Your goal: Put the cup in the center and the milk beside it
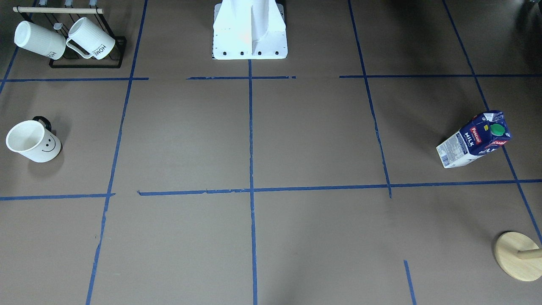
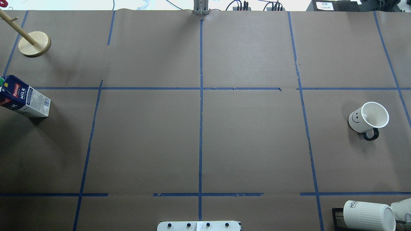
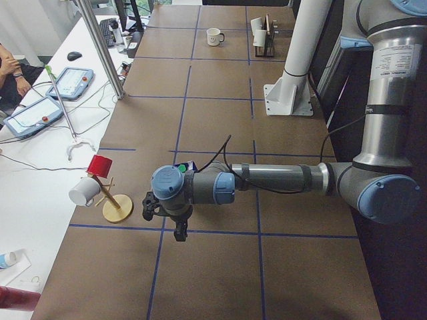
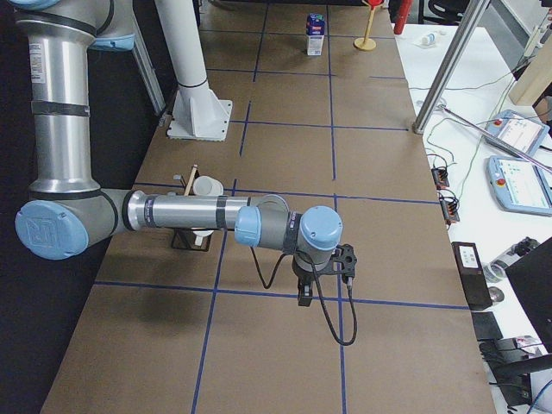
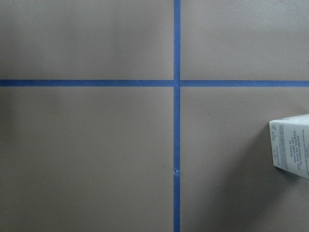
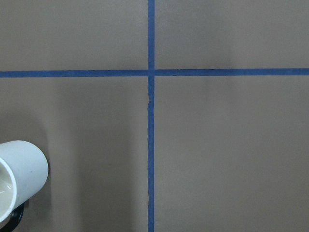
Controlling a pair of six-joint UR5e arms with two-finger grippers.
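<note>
The cup (image 1: 36, 142), a smooth white mug with a black handle and a smiley face, stands upright at the table's side on my right; it also shows in the overhead view (image 2: 367, 118) and at the right wrist view's lower left (image 6: 19, 179). The milk (image 1: 476, 140), a blue and white carton with a green cap, stands upright at the opposite side (image 2: 24, 100); its corner shows in the left wrist view (image 5: 292, 150). The center (image 2: 144, 141) holds nothing. My left gripper (image 3: 180, 230) hangs near the milk. My right gripper (image 4: 304, 296) hangs near the cup. I cannot tell whether either is open or shut.
A black rack (image 1: 84, 42) with two ribbed "HOME" mugs stands in the corner near the cup. A wooden mug stand (image 1: 518, 256) is at the far corner past the milk. The white robot base (image 1: 250, 29) sits at the table's near edge.
</note>
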